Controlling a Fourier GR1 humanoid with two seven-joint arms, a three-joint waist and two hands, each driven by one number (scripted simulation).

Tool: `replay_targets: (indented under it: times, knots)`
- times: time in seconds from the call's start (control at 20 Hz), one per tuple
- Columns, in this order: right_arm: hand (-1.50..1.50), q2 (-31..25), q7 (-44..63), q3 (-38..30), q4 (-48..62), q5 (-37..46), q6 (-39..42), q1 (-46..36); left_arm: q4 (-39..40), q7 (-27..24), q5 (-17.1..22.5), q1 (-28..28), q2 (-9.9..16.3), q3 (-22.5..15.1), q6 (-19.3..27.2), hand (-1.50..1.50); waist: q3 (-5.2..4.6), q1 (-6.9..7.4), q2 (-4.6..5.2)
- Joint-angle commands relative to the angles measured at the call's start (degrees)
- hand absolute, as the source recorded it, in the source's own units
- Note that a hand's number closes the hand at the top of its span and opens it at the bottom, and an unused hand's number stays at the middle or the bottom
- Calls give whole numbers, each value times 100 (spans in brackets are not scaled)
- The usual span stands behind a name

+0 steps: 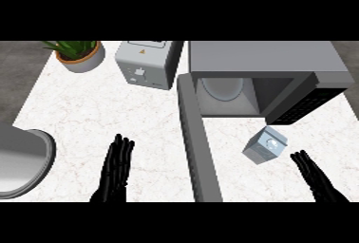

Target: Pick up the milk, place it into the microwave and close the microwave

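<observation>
You see the small grey milk carton [266,145] tilted on the white marbled bench [91,114], just up-left of your right hand [313,175], not touching. Both hands, left hand [116,167] included, are flat, fingers straight, holding nothing. The grey microwave [266,71] stands open, door [196,142] swung toward you; to the left of it, a toaster [148,64] and a potted plant [80,54].

Both hands enter from the lower edge of the head view, fingers pointing up the frame. The left hand [116,168] shows at lower left, flat and open, its fingers straight and close together, leaning slightly to the right. The right hand [316,178] shows at lower right, also open, fingers straight and angled up-left. Neither hand holds anything.
</observation>
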Motion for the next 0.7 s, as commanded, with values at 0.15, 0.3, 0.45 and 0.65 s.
replay_targets:
  times: [0.15, 0.3, 0.45, 0.65]
  knots:
    - [-150, 87, -808, -151, 1430, 437, -231, -574, -78, 148, 92, -4, 53, -181, 102, -150, 0, 7, 3]
    - [-150, 10, -346, -377, 2057, 441, -404, -1622, -78, -127, 249, 205, 250, -122, 42, -150, -1, 37, 7]
    - [-150, -187, -814, -684, 2545, 479, -516, -1767, 188, -678, 656, 352, 428, 113, -175, -150, -1, 29, 7]
    - [-150, 121, -1600, -450, 3601, 1059, -1144, -1937, -421, -677, 1035, 874, 952, 313, -500, -150, 2, 68, 7]
